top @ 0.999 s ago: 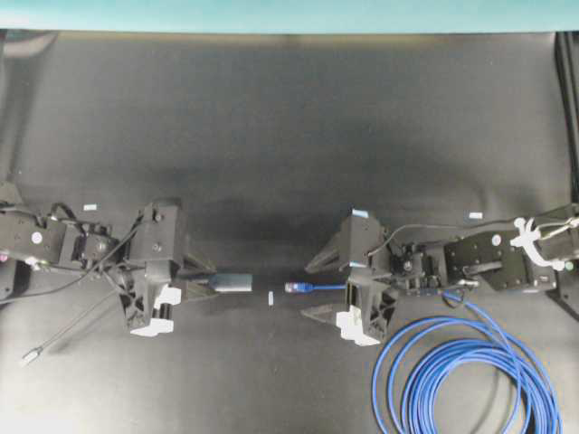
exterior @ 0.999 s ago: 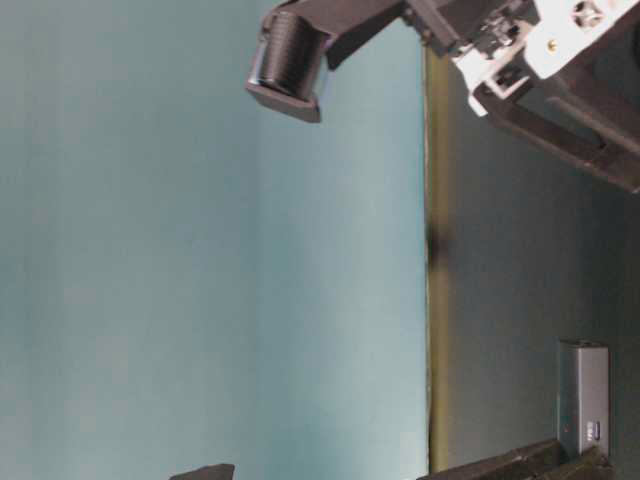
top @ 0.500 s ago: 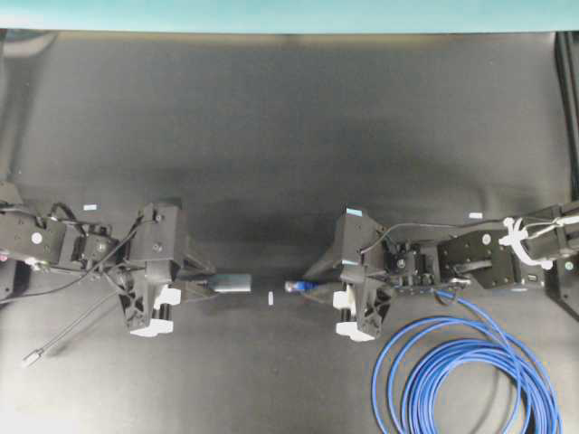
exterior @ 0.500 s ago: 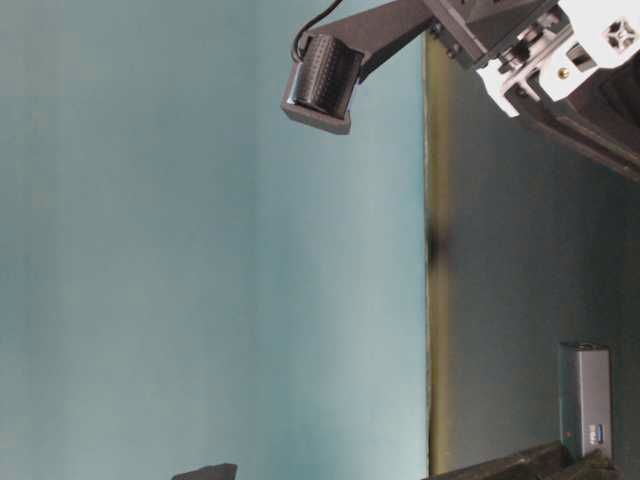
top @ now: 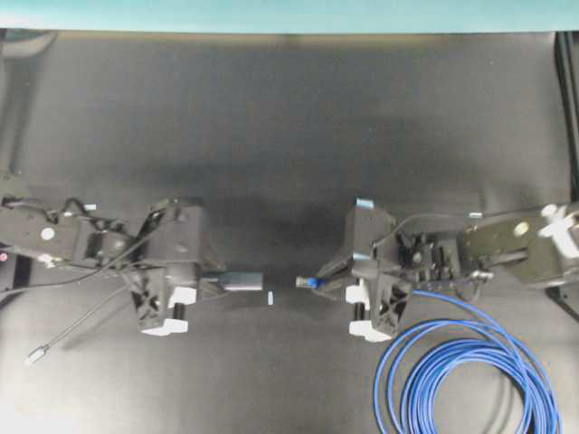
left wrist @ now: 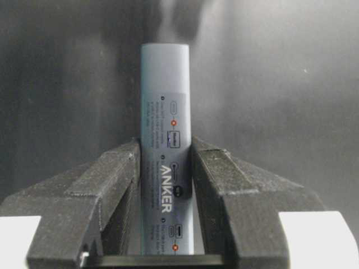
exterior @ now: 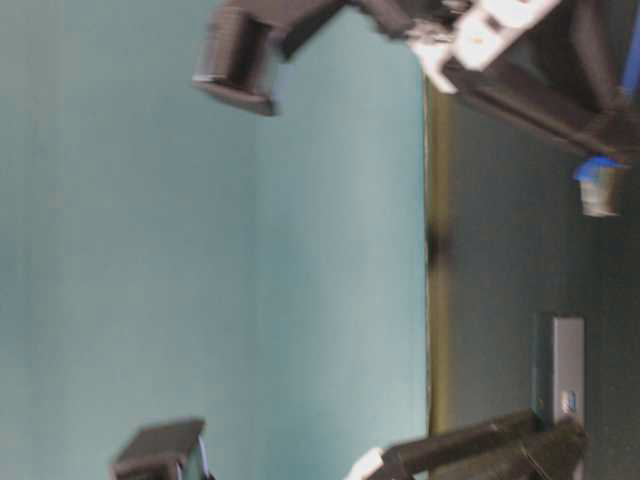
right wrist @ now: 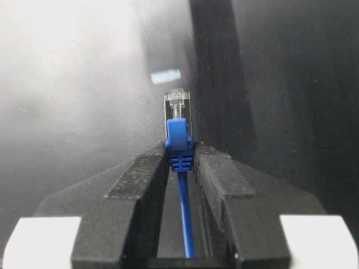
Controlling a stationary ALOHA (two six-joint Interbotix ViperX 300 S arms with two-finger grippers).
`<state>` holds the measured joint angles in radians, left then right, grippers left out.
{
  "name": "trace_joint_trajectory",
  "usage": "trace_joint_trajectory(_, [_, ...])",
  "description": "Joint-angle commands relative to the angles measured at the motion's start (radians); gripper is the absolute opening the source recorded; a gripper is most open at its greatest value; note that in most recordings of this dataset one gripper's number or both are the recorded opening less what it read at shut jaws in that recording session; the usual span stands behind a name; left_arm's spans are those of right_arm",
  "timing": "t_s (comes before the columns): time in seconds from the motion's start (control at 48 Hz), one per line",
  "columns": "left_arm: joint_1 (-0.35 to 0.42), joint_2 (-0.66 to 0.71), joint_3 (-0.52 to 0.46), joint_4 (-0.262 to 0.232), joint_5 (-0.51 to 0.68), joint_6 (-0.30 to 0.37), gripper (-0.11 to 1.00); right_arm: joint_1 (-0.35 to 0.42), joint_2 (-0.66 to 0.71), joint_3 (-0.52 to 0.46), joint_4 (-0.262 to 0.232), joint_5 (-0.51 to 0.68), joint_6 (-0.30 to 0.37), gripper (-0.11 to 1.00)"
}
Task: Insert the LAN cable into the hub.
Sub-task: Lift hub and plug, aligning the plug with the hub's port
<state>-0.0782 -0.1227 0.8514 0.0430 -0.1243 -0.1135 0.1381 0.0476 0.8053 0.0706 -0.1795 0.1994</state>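
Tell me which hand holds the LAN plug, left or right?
The right hand: it is shut on the LAN cable at its blue boot. The left hand grips the grey hub instead.

The table-level view is partly smeared by blur, so the plug is seen only as a soft shape, but the hub is fairly sharp. The hub's rear end is hidden between the left gripper's fingers. The blue cable's loops are cut off by the overhead view's bottom edge.
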Motion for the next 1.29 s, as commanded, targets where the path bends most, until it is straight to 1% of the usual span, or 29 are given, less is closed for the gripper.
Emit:
trace_joint_trajectory(0.0, [0.006, -0.005, -0.04, 0.003, 0.023, 0.009, 0.28, -0.005, -0.026, -0.035, -0.002, 0.043, -0.003, 0.13])
trace_joint_trajectory(0.416, [0.026, 0.018, -0.084, 0.003, 0.069, 0.026, 0.28, -0.003, 0.011, -0.114, -0.012, 0.109, -0.011, 0.13])
trace_joint_trajectory(0.895, [0.031, 0.026, -0.091, 0.003, 0.077, 0.049, 0.28, -0.005, 0.021, -0.127, -0.012, 0.133, -0.014, 0.13])
trace_joint_trajectory(1.124, [0.029, 0.044, -0.114, 0.003, 0.098, 0.052, 0.28, -0.006, 0.034, -0.147, -0.012, 0.138, -0.017, 0.13])
trace_joint_trajectory(1.27, [0.026, 0.057, -0.126, 0.003, 0.114, 0.067, 0.28, -0.008, 0.04, -0.153, -0.014, 0.138, -0.017, 0.13])
